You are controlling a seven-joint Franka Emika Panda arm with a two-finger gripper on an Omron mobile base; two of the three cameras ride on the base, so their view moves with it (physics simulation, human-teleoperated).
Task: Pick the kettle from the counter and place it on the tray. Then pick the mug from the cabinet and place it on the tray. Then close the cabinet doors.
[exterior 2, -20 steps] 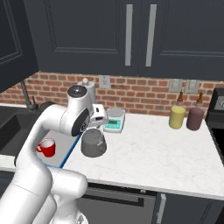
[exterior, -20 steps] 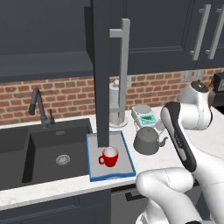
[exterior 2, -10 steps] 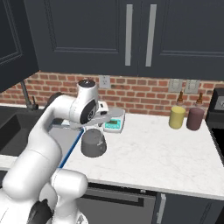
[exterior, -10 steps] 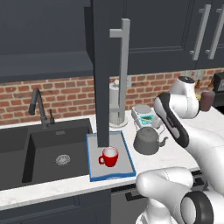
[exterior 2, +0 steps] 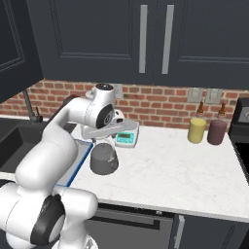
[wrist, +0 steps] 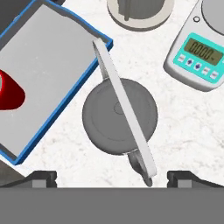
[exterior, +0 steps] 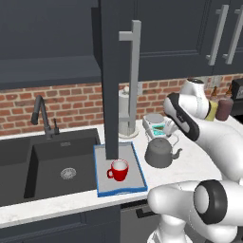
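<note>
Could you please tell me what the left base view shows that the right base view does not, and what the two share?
Left base view: the red mug on the blue-rimmed tray and the open cabinet door.
Right base view: a yellow canister and a maroon canister.
Both: the sink with its faucet, the kettle on the counter, and the kitchen scale.

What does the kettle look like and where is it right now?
The kettle is squat, round and dark grey, like dull metal. A flat lid with a small knob tops it, a thin pale handle arches over it, and a short spout sticks out one side. It stands upright on the white counter, just beside the blue-rimmed tray, not on it. The open gripper hangs above it, not touching.
</note>
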